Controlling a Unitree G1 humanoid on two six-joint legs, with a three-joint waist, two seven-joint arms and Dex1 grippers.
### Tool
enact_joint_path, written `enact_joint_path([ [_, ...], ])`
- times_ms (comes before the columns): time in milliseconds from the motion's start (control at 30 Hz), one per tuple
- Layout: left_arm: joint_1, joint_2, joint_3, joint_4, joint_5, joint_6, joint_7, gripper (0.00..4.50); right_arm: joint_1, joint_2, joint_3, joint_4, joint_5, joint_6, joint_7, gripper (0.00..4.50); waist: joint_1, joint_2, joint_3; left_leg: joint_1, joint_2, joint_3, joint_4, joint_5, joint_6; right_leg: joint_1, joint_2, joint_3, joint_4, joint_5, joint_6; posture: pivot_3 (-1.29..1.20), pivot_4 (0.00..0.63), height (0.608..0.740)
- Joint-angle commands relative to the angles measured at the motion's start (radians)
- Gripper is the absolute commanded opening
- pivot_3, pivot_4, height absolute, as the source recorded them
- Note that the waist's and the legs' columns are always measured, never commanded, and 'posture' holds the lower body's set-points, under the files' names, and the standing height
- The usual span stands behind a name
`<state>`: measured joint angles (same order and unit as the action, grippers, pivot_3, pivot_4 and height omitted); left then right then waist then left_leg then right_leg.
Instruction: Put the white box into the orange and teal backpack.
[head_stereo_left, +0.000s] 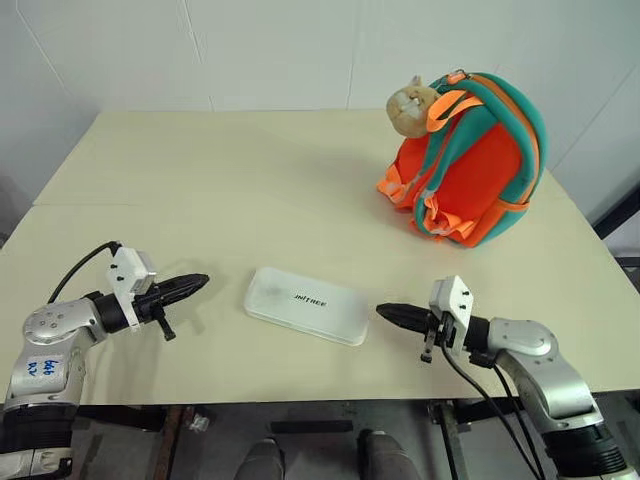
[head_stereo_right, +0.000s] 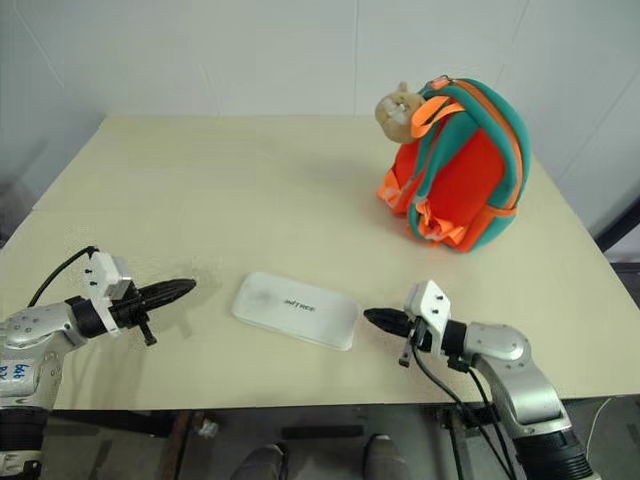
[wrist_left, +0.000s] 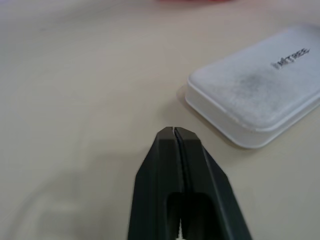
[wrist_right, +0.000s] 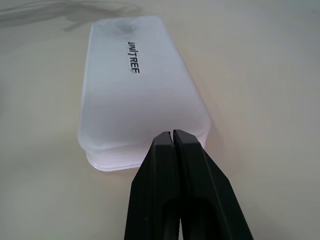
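White box (head_stereo_left: 307, 305) lies flat on the beige table (head_stereo_left: 230, 190), near the front edge, dark lettering up. It sits between the two grippers, touching neither.

Left gripper (head_stereo_left: 196, 283): jaws pressed together, empty, tip aimed at the box's left end with a clear gap of bare table between.

Right gripper (head_stereo_left: 385, 313): jaws together, empty, tip just beside the box's right short end; in the right wrist view the box (wrist_right: 137, 90) runs lengthwise away from the tip.

Orange and teal backpack (head_stereo_left: 470, 165) stands upright at the table's far right, well apart from the box, with a tan plush animal (head_stereo_left: 410, 105) at its top.
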<state>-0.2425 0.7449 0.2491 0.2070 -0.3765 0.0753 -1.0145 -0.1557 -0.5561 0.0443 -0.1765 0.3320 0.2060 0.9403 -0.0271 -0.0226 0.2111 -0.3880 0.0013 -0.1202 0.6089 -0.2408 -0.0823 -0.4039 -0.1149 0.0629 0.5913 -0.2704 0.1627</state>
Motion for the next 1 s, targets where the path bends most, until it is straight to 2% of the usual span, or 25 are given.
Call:
enact_joint_path([
  [33, -0.015, -0.013, -0.025, -0.005, 0.013, -0.018, -0.005, 0.01, 0.014, 0.009, 0.012, -0.046, -0.008, 0.03, -0.039, 0.0, 0.0, 0.0, 0.0, 0.0, 0.0, 0.0, 0.0, 0.0, 0.0, 0.0, 0.0, 0.0, 0.0, 0.0, 0.0, 0.0, 0.15, 0.74],
  [767, -0.071, -0.187, -0.162, 0.071, 0.091, -0.07, 0.046, 0.01, -0.049, 0.078, 0.068, 0.063, -0.06, -0.02, -0.064, 0.0, 0.0, 0.0, 0.0, 0.0, 0.0, 0.0, 0.001, 0.0, 0.0, 0.0, 0.0, 0.0, 0.001, 0.001, 0.003, 0.0, 0.15, 0.74],
  [1000, -0.053, -0.209, -0.168, 0.018, 0.08, -0.06, 0.038, 0.01, -0.105, 0.072, 0.06, 0.133, -0.071, -0.055, -0.044, 0.0, 0.0, 0.0, 0.0, 0.001, 0.0, 0.0, 0.002, 0.0, 0.0, 0.001, 0.0, 0.0, 0.002, 0.002, 0.003, 0.0, 0.15, 0.74],
])
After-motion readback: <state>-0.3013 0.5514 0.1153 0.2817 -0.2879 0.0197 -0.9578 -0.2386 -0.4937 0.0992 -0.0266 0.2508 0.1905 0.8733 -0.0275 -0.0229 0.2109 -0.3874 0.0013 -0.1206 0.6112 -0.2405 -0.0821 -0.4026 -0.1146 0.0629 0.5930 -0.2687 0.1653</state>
